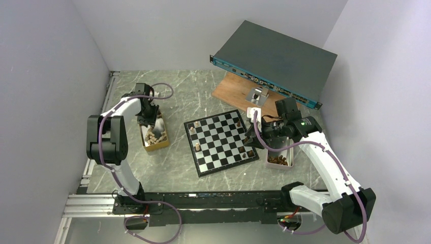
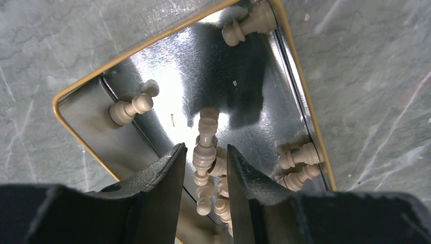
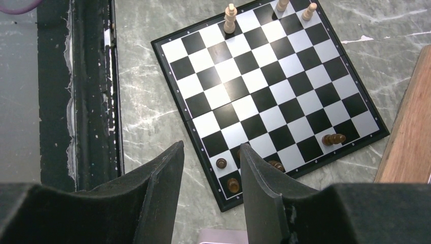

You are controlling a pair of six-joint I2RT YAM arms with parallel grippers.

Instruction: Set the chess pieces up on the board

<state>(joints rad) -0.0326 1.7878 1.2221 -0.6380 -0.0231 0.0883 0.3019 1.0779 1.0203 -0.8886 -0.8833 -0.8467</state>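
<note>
Rail (image 1: 203, 204) at the bottom of the top view carries both arm bases. Left arm (image 1: 109, 140) is folded high at the elbow, forearm pitched down; left gripper (image 1: 151, 123) hangs inside the yellow-rimmed tin (image 1: 156, 148), which holds the light chess pieces (image 1: 151, 136). Right arm (image 1: 328, 162) stretches forward and inward; right gripper (image 1: 252, 139) hovers over the right edge of the board (image 1: 221, 141), just beside the small tray (image 1: 279, 166) of dark stock. Only a few figures are on the squares so far.

Left wrist view: jaws stand apart and straddle 1 light piece (image 2: 205, 150); no finger clearly touches it. Other tan figures lie just beneath and beside it. Judgement: the step in hand is picking this piece. To do it well, centre on the stem, close gently, then lift straight up so the neighbours are not dragged along.

Right wrist view: jaws apart, nothing between them. 3 dark pieces (image 3: 221, 163) stand near the closest corner, another stands upright too, and 3 light ones stand along the far edge.
</note>
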